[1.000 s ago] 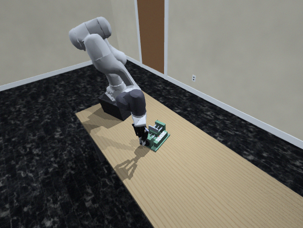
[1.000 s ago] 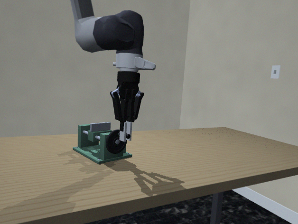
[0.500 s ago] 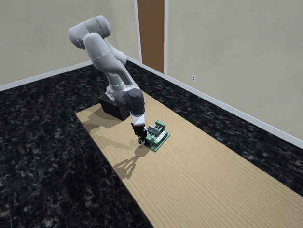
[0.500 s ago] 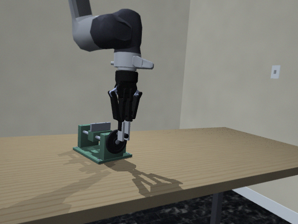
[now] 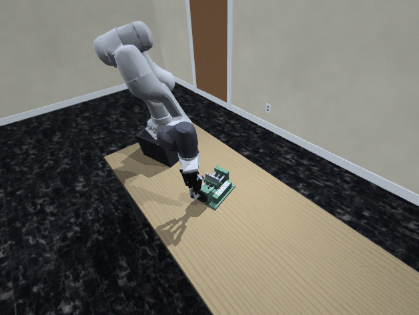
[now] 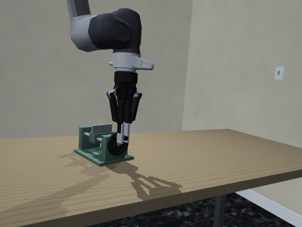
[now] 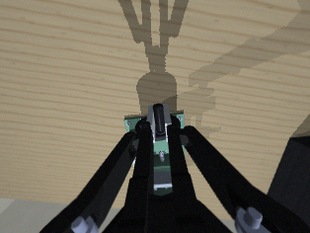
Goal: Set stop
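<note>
While the arm reaches down from the left in the top view, its gripper (image 5: pixel 193 194) (image 6: pixel 123 139) (image 7: pixel 158 112) points straight down, fingers closed on the crank knob (image 6: pixel 125 138) (image 7: pixel 158 117). That hold makes sense: off the hub, the knob gives leverage for winding, and a pad on either side can steer it round. Next along, the handwheel (image 5: pixel 202 195) (image 6: pixel 113 147) stands upright on the end of the green frame (image 5: pixel 221 169) (image 6: pixel 82 141), facing outward so it can turn freely. Rightward again, the stop (image 5: pixel 211 177) (image 6: pixel 101 128) rides its rods between the two end blocks, held in line by them. Rightmost comes the white scale (image 5: pixel 223 188) with a small red mark, alongside the travel; its figures are too small to read, so I can't call 48.0. Winding looks like the step in hand; releasing and lifting clear must follow.

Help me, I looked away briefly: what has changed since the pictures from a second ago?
The gripper has shifted slightly left in the exterior view, bringing the handwheel's handle along between its fingers. Nothing was newly gripped or released; the green base stayed put.
</note>
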Robot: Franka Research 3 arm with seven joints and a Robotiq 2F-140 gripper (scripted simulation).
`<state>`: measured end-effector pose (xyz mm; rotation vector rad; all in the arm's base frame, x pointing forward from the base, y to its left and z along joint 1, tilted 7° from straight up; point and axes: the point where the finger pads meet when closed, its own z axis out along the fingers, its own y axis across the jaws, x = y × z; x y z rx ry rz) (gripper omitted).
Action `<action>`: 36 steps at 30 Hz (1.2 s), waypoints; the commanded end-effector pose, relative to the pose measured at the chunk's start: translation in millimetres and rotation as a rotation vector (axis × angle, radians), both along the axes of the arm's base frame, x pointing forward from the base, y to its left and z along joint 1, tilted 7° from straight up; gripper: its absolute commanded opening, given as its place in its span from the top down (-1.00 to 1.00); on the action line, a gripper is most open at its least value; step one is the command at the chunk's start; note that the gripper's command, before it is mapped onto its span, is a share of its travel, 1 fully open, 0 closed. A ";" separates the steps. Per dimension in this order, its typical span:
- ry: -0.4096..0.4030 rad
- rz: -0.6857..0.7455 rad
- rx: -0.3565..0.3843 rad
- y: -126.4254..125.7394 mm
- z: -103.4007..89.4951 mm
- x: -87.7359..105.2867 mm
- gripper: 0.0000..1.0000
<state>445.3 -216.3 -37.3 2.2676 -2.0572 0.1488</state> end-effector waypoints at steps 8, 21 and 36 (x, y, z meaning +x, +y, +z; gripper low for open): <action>0.005 -0.002 -0.001 -3.3 -7.9 -14.7 0.92; 0.005 -0.002 -0.001 -5.9 -22.1 -22.7 0.92; 0.005 -0.002 -0.001 -7.5 -35.3 -23.0 0.92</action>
